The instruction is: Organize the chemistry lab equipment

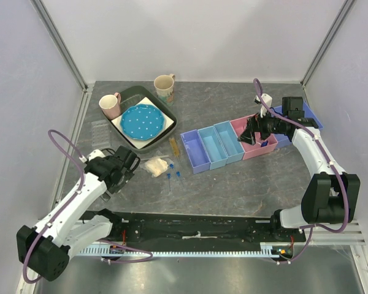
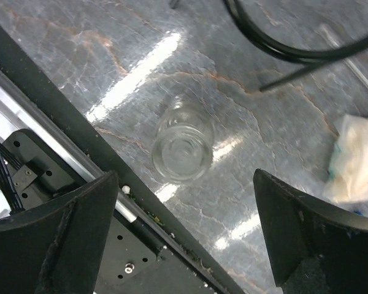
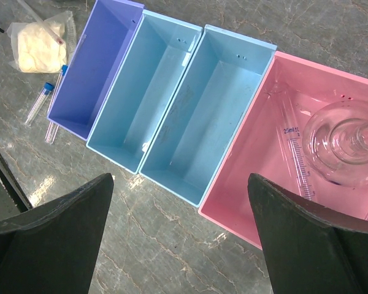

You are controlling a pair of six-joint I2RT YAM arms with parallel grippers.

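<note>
Two tools, both wide, nothing held.
Small flask [image 2: 183, 150] on counter [image 2: 264, 122], centred just ahead of left tool [image 2: 185, 202]; right tool [image 3: 181, 184] above pink bin [image 3: 245, 165] containing cylinder [image 3: 294, 153] and big flask [image 3: 346, 144].

Back left, a pink mug [image 1: 109, 105] and a cream mug [image 1: 164, 87] stand just beside a dark tray [image 1: 169, 116] carrying a blue white-dotted plate [image 1: 138, 122]. Mid-table, a purple bin [image 1: 195, 150], two light-blue bins [image 1: 211, 149] and a pink bin [image 1: 244, 148] line up wall to wall.

We see a clear flask [image 3: 349, 144] and graduated cylinder [image 3: 296, 160] in the pink bin [image 3: 257, 147]; whitish bag [image 3: 37, 44] and blue-capped tubes [image 3: 38, 104] lie close together outside it.
</note>
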